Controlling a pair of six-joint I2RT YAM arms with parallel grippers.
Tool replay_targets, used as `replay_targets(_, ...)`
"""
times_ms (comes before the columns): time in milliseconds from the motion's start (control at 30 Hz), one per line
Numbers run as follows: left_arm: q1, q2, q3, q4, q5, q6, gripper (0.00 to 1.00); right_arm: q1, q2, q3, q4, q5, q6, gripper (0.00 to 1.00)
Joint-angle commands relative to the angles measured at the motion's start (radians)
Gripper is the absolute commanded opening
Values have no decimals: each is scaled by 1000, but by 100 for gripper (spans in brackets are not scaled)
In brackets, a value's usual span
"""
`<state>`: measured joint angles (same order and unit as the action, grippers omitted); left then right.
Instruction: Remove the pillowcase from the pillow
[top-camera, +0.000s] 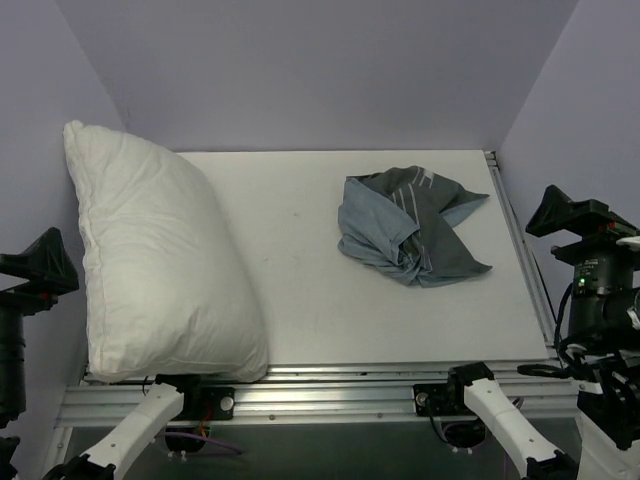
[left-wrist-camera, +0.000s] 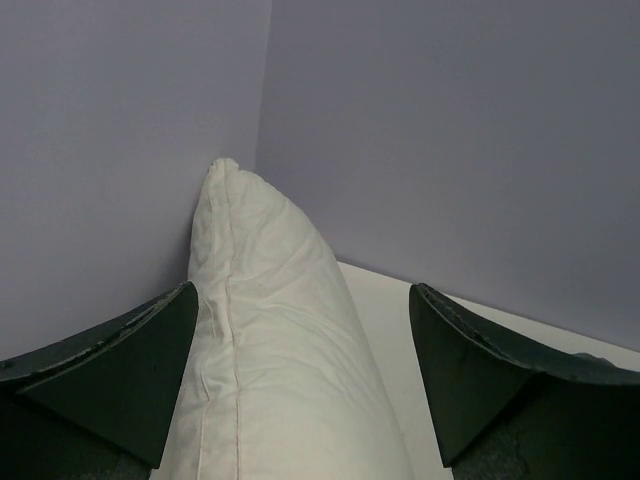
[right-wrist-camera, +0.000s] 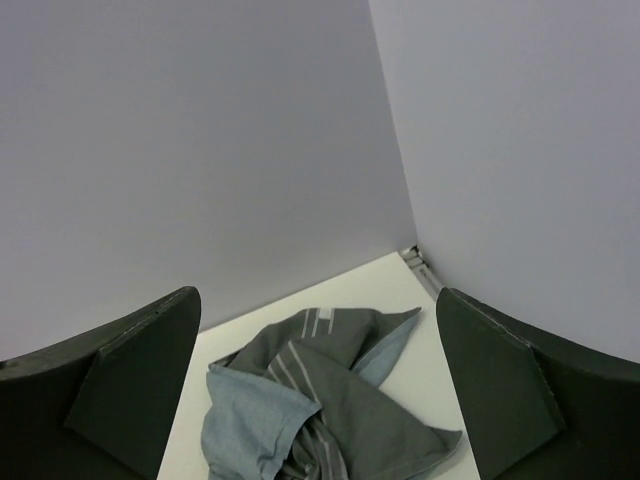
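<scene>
Well, start at your left: the pillow (top-camera: 160, 270) lies bare along the left side of the table (top-camera: 300, 310), its far corner pushed into the corner of the walls and its near end reaching the front rail. No striped cloth shows on it anywhere in the overhead view. Your left gripper (left-wrist-camera: 302, 290) hangs above the pillow's seamed edge with its jaws spread wide and nothing between them; it touches neither cloth nor filling.

Moving right, a bare stretch of tabletop separates the two task things. Beyond that gap, the pillowcase (top-camera: 410, 230) sits crumpled in a loose heap on the right half, toward the far right corner, well apart from the pillow. Its dark striped outside and its lighter blue-grey inside are both showing. Your right gripper (right-wrist-camera: 318, 295) looks down on that heap from above and behind, jaws likewise fully parted and empty.

By my reading, the stripping step is finished and you are at the release-and-retreat stage. The next move asks little of you: keep both arms back near their bases, and avoid dragging the heap against the pillow.
</scene>
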<state>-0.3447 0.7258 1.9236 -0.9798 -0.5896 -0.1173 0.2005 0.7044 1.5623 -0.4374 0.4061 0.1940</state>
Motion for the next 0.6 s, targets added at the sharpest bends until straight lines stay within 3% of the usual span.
replay_targets(0,3,-23,6,7,-7,42,94,20,-37,1,63,89,-93,100)
replay_targets(567,-7,-100,-147,98,-39,50,94,42,-109,-90,120,122,-131,100)
